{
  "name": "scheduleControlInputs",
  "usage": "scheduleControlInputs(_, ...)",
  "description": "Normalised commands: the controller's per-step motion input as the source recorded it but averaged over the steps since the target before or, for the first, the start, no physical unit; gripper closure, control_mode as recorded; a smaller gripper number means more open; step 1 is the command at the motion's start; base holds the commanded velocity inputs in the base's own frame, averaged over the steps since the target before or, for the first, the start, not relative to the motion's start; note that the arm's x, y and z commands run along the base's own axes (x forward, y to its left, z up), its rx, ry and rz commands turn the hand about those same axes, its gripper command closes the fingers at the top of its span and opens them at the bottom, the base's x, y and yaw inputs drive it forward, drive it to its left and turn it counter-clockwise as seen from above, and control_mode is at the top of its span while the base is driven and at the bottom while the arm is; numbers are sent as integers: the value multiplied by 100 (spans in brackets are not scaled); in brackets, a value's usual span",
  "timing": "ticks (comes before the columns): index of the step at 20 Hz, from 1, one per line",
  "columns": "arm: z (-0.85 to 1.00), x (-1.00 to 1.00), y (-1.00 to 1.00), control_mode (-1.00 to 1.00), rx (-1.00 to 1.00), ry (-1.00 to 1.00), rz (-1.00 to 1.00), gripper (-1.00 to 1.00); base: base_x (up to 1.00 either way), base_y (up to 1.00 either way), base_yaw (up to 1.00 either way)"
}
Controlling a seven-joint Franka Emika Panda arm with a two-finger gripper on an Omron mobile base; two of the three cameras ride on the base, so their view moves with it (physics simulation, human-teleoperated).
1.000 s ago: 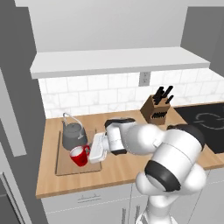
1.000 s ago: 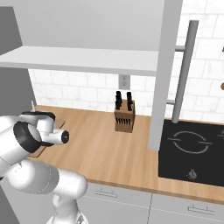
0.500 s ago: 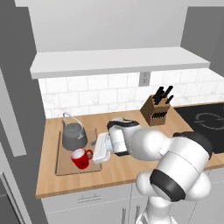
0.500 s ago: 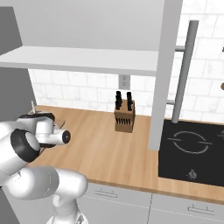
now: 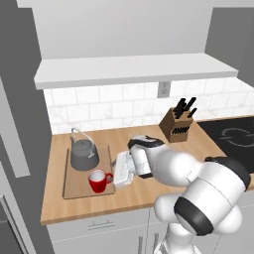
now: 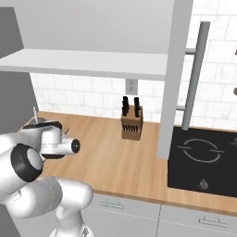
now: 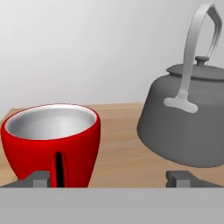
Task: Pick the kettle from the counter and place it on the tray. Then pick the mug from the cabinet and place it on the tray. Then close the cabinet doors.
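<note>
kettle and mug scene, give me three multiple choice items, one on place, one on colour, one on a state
1. Where does the kettle stand?
A. on the tray
B. on the black cooktop
C. on the upper shelf

2. What colour is the mug outside?
A. blue
B. red
C. white

3. How are the gripper jaws?
A. shut on the mug
B. shut on the kettle handle
C. open

Key: 1 A, the left base view shows the kettle on the wooden tray. 2 B, the mug's outside is bright red. 3 C, the hand view shows the fingertips set wide, one before the mug and one clear of it.
</note>
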Motion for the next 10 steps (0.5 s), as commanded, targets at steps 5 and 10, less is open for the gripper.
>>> scheduleControlInputs(5,-19,-3,-7,-100,-3,0,7,-100,0,0,0)
scheduleControlInputs(10,-2,-11,-1,-100,0,0,6,-100,0,0,0)
